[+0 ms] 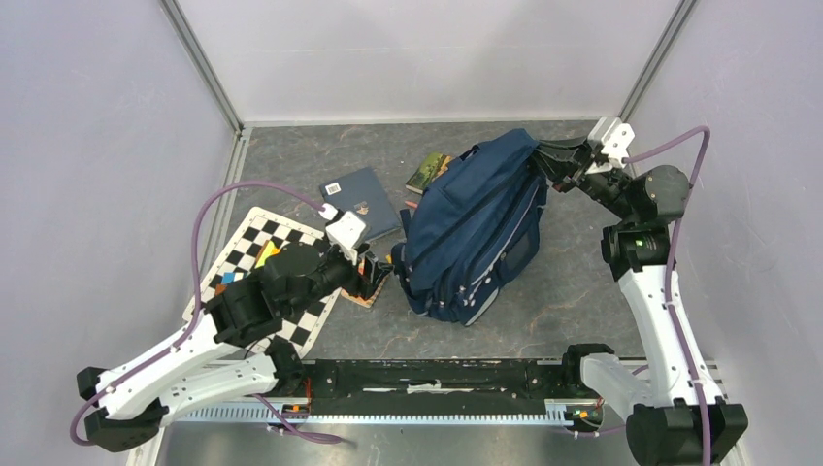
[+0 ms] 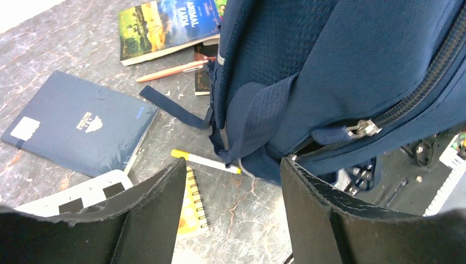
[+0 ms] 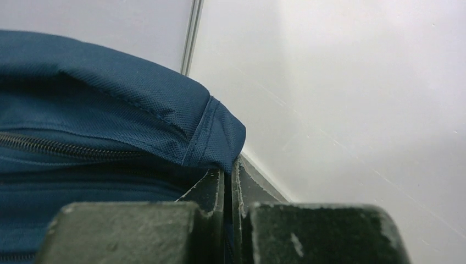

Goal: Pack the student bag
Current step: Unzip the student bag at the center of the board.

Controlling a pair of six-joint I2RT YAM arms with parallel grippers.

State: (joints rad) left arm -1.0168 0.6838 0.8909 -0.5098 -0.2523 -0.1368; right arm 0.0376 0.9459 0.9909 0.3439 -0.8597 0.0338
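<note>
Far left, a chequered mat [image 1: 243,238] lay on the grey surface [image 1: 563,301], half under the left arm. The left claw [image 2: 233,165] hung spread wide with nothing between its fingers, above a yellow-capped pen [image 2: 206,161] and a spiral notepad [image 2: 192,203]. Beyond it lay a navy notebook [image 2: 82,124], an orange pencil [image 2: 170,70] and a paperback [image 2: 165,27].

The student bag [image 1: 476,228] slumped in the middle of the surface, its near corner just ahead of that open claw. Its zip seemed parted beside the metal puller [image 2: 362,128]. At the right, the right claw [image 3: 228,173] was pressed together on a stitched seam at the bag's far top corner, pinching the cloth.

I judged the bag soft and floppy, likely to sag wherever it was unsupported. A seam, strap or zip edge looked the surest hold. 1 pinch alone would probably let the mouth fall shut, so a 2nd grip at the zip edge seemed needed.
</note>
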